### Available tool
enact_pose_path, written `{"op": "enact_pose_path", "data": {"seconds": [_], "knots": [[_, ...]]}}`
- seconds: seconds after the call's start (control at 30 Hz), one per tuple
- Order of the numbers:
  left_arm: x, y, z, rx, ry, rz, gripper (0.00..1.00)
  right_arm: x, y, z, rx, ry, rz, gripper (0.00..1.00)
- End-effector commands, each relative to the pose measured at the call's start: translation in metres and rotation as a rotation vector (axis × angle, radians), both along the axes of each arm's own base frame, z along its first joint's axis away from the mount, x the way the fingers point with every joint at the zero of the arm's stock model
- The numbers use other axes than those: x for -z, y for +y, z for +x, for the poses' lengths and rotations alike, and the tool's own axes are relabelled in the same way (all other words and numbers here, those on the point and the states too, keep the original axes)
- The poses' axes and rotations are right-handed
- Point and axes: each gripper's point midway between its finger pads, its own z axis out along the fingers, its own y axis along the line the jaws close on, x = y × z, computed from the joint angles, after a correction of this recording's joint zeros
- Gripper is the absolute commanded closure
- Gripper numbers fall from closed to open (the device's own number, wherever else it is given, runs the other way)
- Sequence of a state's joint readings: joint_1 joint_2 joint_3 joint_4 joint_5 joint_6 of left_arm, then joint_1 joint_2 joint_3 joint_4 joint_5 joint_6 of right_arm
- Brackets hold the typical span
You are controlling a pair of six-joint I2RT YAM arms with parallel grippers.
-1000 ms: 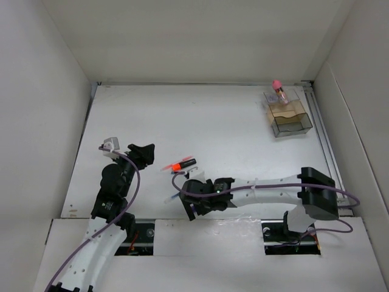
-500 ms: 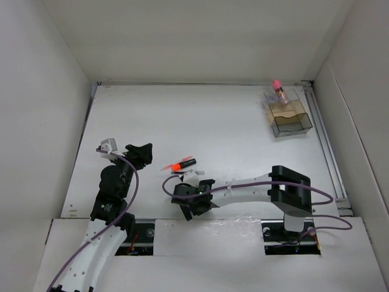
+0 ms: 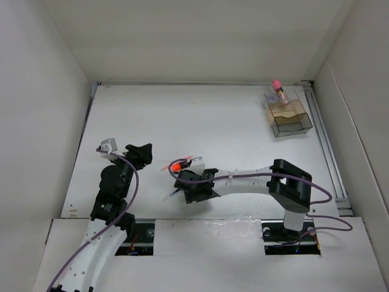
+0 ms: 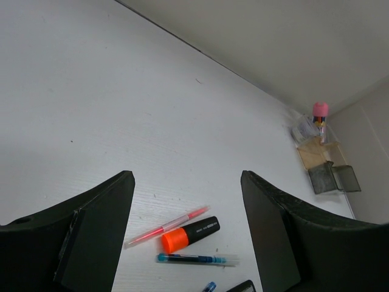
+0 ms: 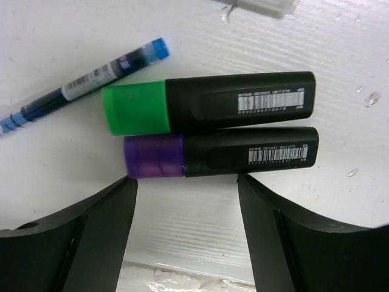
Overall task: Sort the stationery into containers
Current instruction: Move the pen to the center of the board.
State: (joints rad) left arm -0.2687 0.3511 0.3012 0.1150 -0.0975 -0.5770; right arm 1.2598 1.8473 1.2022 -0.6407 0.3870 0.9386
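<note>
In the right wrist view a green-ended highlighter [image 5: 209, 106] and a purple-ended highlighter [image 5: 222, 155] lie side by side on the white table. A dark-blue pen [image 5: 79, 88] lies at their left. My right gripper [image 5: 187, 188] is open and empty, just below the purple one and apart from it; in the top view it [image 3: 191, 187] hides both. My left gripper [image 4: 187, 182] is open and empty, back from the orange-ended highlighter [image 4: 189, 233], a thin pink pen [image 4: 167, 227] and a second blue pen [image 4: 196, 259]. The smoky-grey organiser [image 3: 290, 120] stands far right with the pink-topped jar [image 3: 278, 90] behind it.
White enclosure walls surround the table on the left, back and right. The table's near edge [image 5: 182, 277] lies just below my right fingers. A clear pen end [image 5: 261, 6] shows at the top of the right wrist view. My left gripper [image 3: 141, 153] sits left of the orange highlighter [image 3: 178, 165].
My right gripper has moved away from the near edge towards the orange highlighter, and its elbow has swung left. The left arm has barely moved.
</note>
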Motion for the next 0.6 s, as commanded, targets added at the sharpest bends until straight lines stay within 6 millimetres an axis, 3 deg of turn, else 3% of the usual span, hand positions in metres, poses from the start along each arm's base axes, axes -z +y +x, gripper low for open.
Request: {"op": "enact_pose_path", "data": {"seconds": [0.0,0.03,0.13,0.23,0.27,0.57], "knots": [[-0.015,0.0,0.002,-0.004,-0.043,-0.005,0.33,-0.017,0.01,0.007,0.033,-0.019,0.092,0.27],[-0.015,0.0,0.002,-0.004,-0.043,-0.005,0.33,-0.016,0.011,0.003,0.014,0.002,0.095,0.28],[-0.011,0.0,0.003,-0.004,-0.034,-0.003,0.33,-0.038,0.017,0.004,-0.004,0.0,0.153,0.27],[-0.015,-0.004,0.002,0.018,-0.052,-0.008,0.31,-0.057,0.014,0.016,0.024,-0.02,0.202,0.22],[-0.008,-0.004,0.003,0.018,-0.033,-0.003,0.31,-0.062,0.013,0.025,0.057,-0.026,0.224,0.2],[0.006,-0.012,0.002,0.055,-0.003,-0.016,0.31,-0.035,-0.021,0.037,0.289,-0.021,0.191,0.19]]}}
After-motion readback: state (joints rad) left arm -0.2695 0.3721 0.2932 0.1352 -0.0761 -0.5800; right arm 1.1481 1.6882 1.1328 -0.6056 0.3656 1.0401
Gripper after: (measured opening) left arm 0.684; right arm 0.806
